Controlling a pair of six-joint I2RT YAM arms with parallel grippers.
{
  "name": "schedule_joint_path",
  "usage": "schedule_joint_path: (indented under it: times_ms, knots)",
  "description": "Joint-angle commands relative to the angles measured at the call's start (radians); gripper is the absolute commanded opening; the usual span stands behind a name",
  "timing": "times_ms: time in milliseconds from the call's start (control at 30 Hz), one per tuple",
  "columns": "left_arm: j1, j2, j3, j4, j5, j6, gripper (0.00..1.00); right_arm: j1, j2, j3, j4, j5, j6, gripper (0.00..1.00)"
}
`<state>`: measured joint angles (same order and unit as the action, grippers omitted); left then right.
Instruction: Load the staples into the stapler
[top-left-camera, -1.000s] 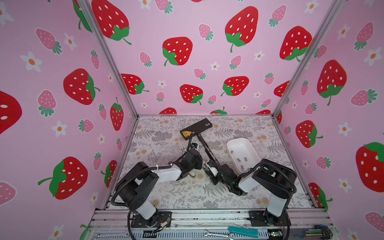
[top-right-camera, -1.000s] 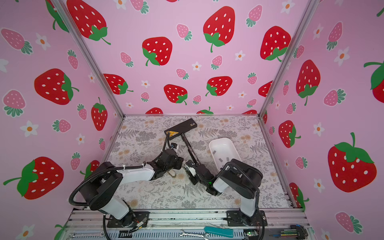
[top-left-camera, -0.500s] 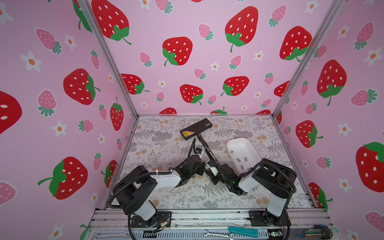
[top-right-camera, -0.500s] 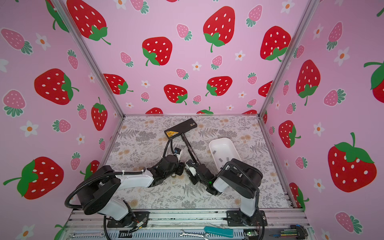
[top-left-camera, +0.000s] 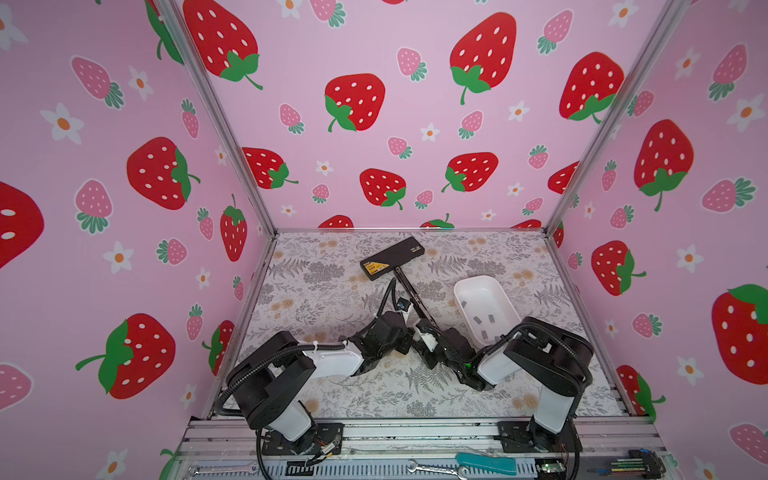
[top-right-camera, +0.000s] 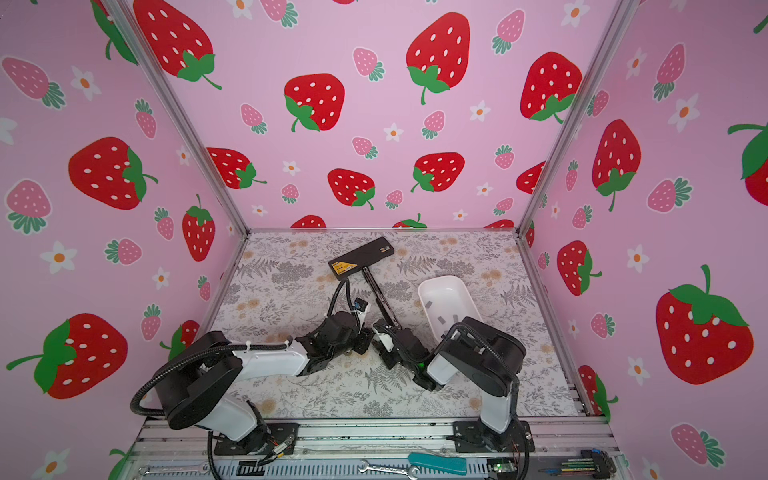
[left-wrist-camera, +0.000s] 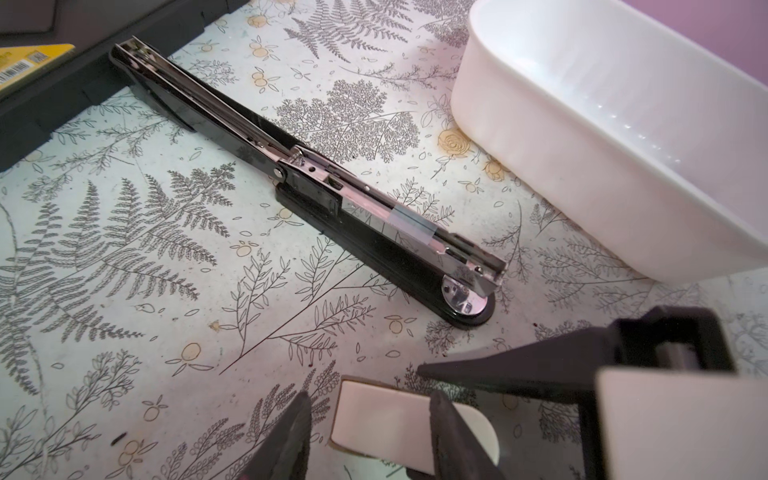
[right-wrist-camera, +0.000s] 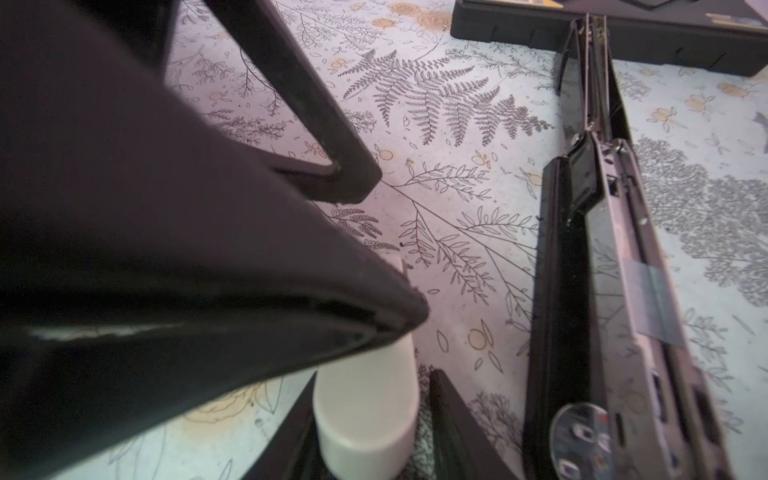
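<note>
The black stapler (top-left-camera: 412, 291) (top-right-camera: 380, 297) (left-wrist-camera: 316, 187) (right-wrist-camera: 598, 232) lies folded fully open on the floral mat. A grey strip (left-wrist-camera: 409, 220) (right-wrist-camera: 652, 303) sits on its bare metal rail. The staples (top-left-camera: 478, 320) (top-right-camera: 441, 320) lie as small grey strips in the white tray (top-left-camera: 478, 286) (top-right-camera: 444, 286) (left-wrist-camera: 582, 166). Just in front of the stapler's head the two grippers meet over a white block (left-wrist-camera: 382, 419) (right-wrist-camera: 365, 407). My right gripper (right-wrist-camera: 372, 382) (top-left-camera: 424, 341) stands around the block, with a gap at one finger. My left gripper (left-wrist-camera: 370, 399) (top-left-camera: 405, 340) is open, one finger over the block.
A flat black box with a yellow label (top-left-camera: 392, 257) (top-right-camera: 361, 257) lies behind the stapler, touching its far end. The tray stands to the stapler's right, close to the right arm. Pink walls close in three sides. Wrenches and a teal tool (top-left-camera: 486, 463) lie on the front rail.
My left gripper has come nearer and down to the right gripper and the white block. The right gripper's jaws have widened around the block.
</note>
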<state>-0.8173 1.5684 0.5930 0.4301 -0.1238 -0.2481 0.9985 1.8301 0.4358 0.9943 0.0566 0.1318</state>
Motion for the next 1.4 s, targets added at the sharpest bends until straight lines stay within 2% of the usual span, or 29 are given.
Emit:
schedule_joint_path:
  times_ms: [0, 300, 533, 633, 733, 1167, 1367]
  knots:
    - [-0.005, 0.025, 0.007, 0.014, 0.019, 0.033, 0.48, -0.004, -0.024, -0.029, -0.045, 0.014, -0.019, 0.46]
    - [-0.005, 0.079, 0.016, 0.053, 0.025, 0.051, 0.48, -0.006, -0.181, -0.117, -0.024, 0.000, -0.038, 0.46]
    - [-0.005, 0.132, 0.032, 0.073, 0.032, 0.062, 0.48, -0.006, -0.284, -0.166, 0.007, -0.038, -0.043, 0.33]
    - [-0.005, 0.150, 0.047, 0.068, 0.045, 0.067, 0.47, -0.010, -0.286, -0.146, 0.006, -0.030, -0.041, 0.25]
    - [-0.005, 0.159, 0.053, 0.070, 0.049, 0.067, 0.46, -0.012, -0.261, -0.118, -0.001, -0.050, -0.044, 0.22]
    - [-0.004, 0.176, 0.041, 0.101, 0.059, 0.084, 0.44, -0.022, -0.159, -0.053, -0.005, -0.031, -0.048, 0.18]
    - [-0.005, 0.171, 0.012, 0.138, 0.056, 0.097, 0.43, -0.025, -0.172, -0.045, -0.009, -0.053, -0.049, 0.18]
